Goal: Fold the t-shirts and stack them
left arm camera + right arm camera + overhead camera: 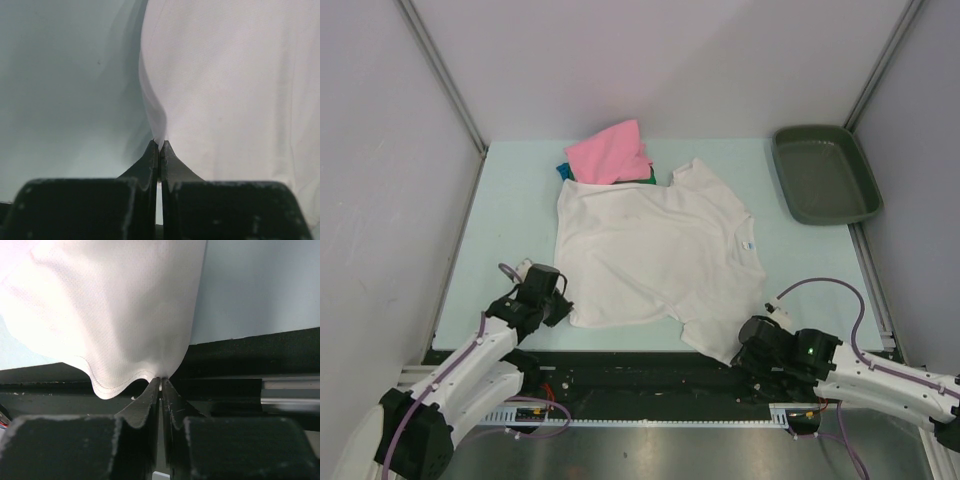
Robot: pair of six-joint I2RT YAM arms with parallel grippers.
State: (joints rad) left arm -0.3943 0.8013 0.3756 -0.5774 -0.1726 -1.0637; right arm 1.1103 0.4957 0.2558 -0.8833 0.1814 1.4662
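left claw [159,146]: the jaws are pressed together and pinch a raised fold at the edge of the white t-shirt [655,250]. in the left wrist view the cloth climbs from the fingertips toward 12 o'clock and fills the 1 to 3 o'clock area. the bare table [515,210] fills the 9 to 11 o'clock side. in the top view this claw sits at about 7 o'clock of the garment, at its near left corner.

right claw [160,382]: the jaws are pressed together on the shirt's edge. in the right wrist view the cloth spreads from the fingertips across 10 to 12 o'clock, and its stitched hem dips at 10 o'clock. in the top view this claw sits at about 5 o'clock of the garment, at its near right corner over the table's dark front edge.

the white t-shirt lies spread at table centre, collar toward 3 o'clock.

at its 12 o'clock edge a pink t-shirt [610,152] lies crumpled on a green t-shirt [647,178] and a teal-blue t-shirt [563,170].

a grey-green tray [820,180] sits at 2 o'clock, apart from the shirts.
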